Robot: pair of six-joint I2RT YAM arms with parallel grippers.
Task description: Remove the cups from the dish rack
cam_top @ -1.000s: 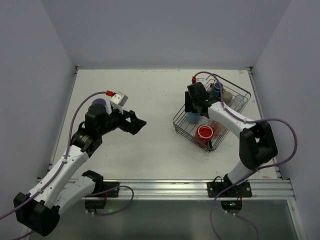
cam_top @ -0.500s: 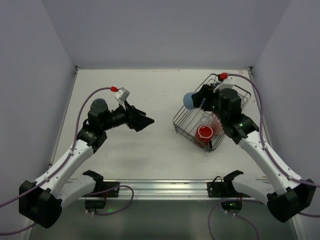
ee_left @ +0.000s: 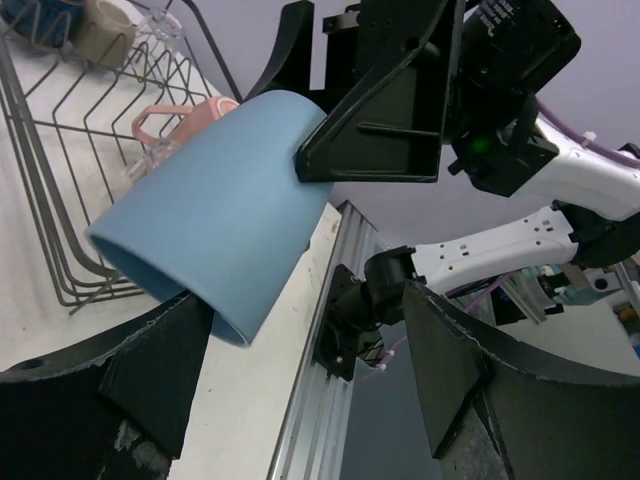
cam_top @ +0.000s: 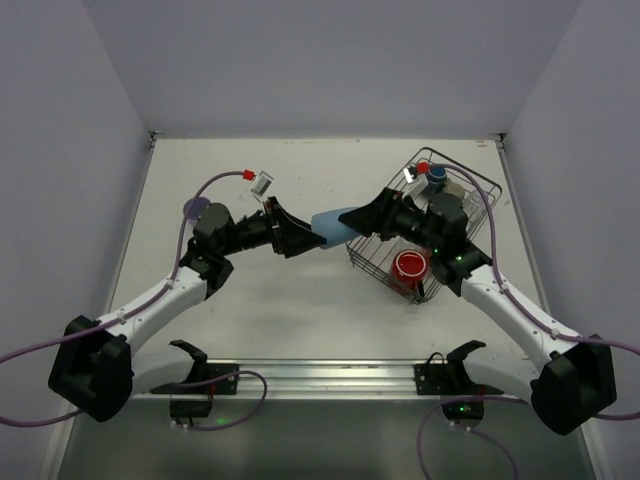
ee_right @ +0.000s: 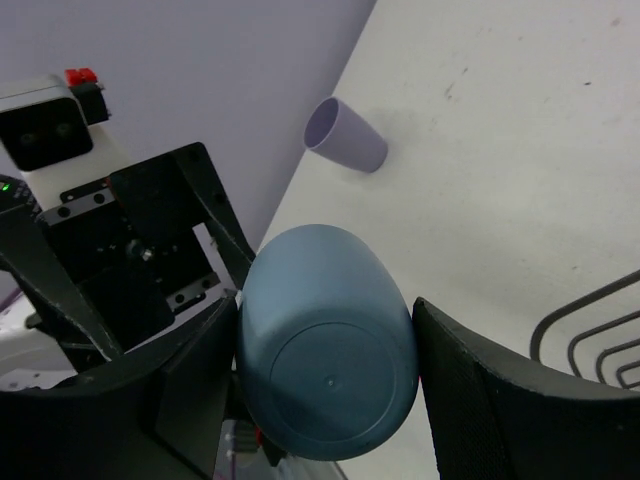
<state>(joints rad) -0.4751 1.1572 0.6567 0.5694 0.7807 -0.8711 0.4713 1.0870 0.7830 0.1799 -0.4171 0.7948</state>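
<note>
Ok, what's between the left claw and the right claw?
The light blue cup, gripped by the right claw, mouth toward the open left claw; top view shows it.

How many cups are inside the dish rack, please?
6: red cup at the near end, pink mug and clear glass mid-rack, dark blue cup, olive-grey cup and another clear glass at the far end; others may be hidden.

White tabletop (cam_top: 300, 180), pale walls (cam_top: 330, 60) on 3 sides, silver rail (cam_top: 330, 372) along near edge
</note>
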